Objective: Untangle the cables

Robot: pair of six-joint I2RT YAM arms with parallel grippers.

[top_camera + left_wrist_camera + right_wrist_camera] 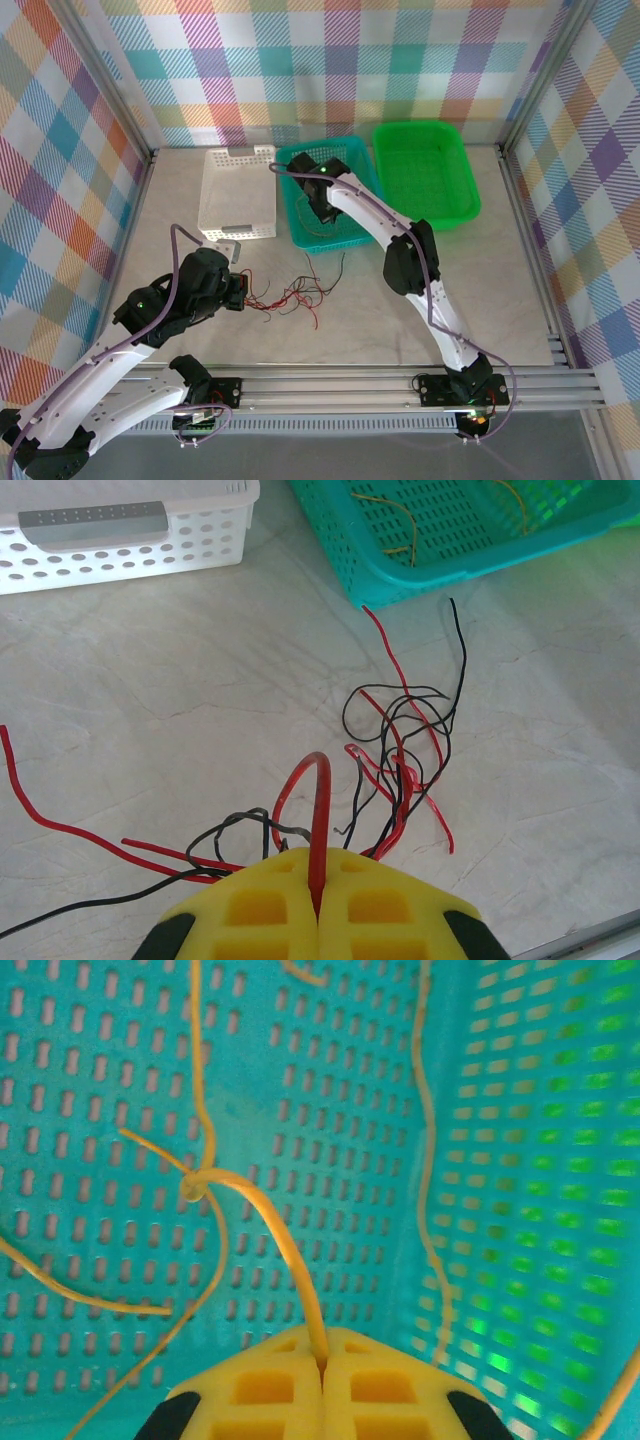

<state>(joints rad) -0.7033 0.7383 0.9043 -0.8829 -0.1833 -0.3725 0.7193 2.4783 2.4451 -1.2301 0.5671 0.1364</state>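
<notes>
Apparently mid-sorting, the left jaws pinch a red cable (318,810) at the red-and-black tangle of cables (300,295) on the desk (330,340) while the right jaws clamp a yellow cable (272,1222) inside the teal basket (330,1080); next, likely release yellow and draw red gently free.

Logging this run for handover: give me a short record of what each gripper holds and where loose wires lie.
left gripper: shut on thin red wire
right gripper: shut on thin yellow wire, over the floor of the teal perforated plastic basket
loose tangle: thin red and black wires on the pale tabletop, just outside the teal basket
</notes>
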